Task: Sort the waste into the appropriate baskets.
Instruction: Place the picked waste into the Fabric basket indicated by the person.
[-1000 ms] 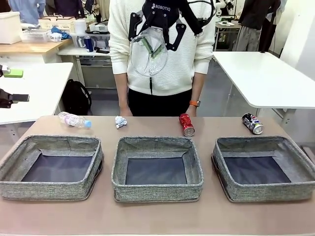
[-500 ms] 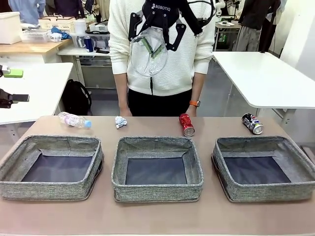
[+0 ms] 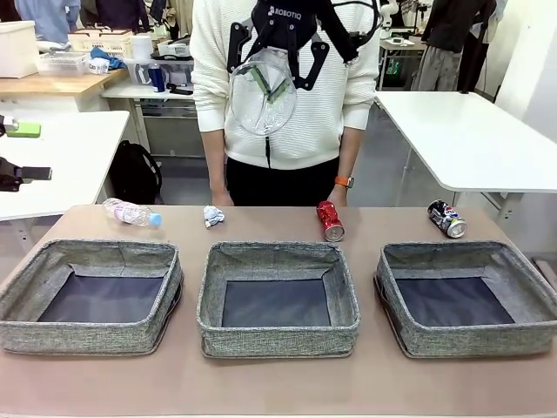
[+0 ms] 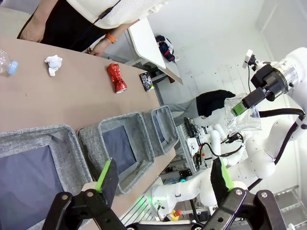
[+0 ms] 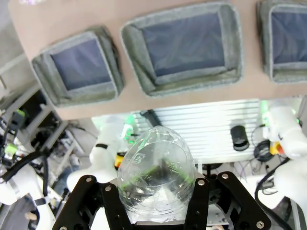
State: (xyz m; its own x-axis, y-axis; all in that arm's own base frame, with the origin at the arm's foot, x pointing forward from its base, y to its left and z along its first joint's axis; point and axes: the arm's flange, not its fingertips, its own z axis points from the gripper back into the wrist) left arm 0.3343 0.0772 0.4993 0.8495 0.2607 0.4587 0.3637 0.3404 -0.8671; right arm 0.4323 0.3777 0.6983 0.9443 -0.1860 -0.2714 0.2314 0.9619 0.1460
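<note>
My right gripper (image 3: pixel 266 85) hangs high over the far middle of the table, shut on the clear plastic cup (image 3: pixel 261 103). The right wrist view has the cup (image 5: pixel 156 175) clamped between the fingers, far above the three baskets. Along the far edge lie the bottle (image 3: pixel 130 212), the paper ball (image 3: pixel 213 215), the red can (image 3: pixel 330 221) and the dark blue can (image 3: pixel 446 219). The left basket (image 3: pixel 87 337), middle basket (image 3: pixel 278 338) and right basket (image 3: pixel 474 341) sit in a row at the front. My left gripper (image 4: pixel 163 175) is open and holds nothing, off to the side of the baskets.
A person in a white sweater (image 3: pixel 331 104) stands at the far side behind the cup, hands down at the table edge (image 3: pixel 346 196). White tables stand at the left (image 3: pixel 61 157) and right (image 3: pixel 470 139). Bare tabletop runs between the baskets and the waste.
</note>
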